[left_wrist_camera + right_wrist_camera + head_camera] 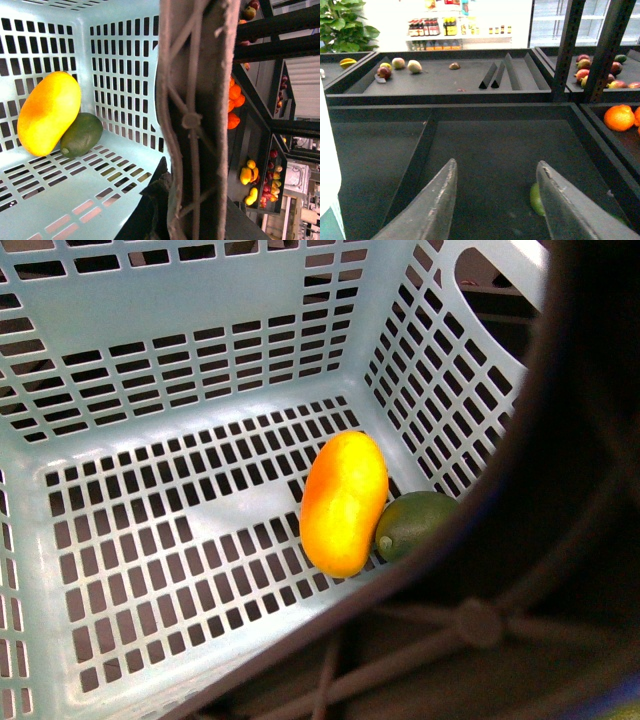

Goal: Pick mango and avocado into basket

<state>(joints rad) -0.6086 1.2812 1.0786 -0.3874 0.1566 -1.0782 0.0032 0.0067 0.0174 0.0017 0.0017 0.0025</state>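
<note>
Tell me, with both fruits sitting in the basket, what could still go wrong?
The mango and avocado lie touching, crowded toward one wall of the basket; a tilt could send them rolling. The right gripper hangs with open jaws over a dark shelf tray, close to a green fruit, and might grab or nudge it.

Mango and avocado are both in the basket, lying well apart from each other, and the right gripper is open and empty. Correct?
Not quite: the front view shows the mango and avocado touching, side by side on the basket floor. The right gripper is open and empty.
</note>
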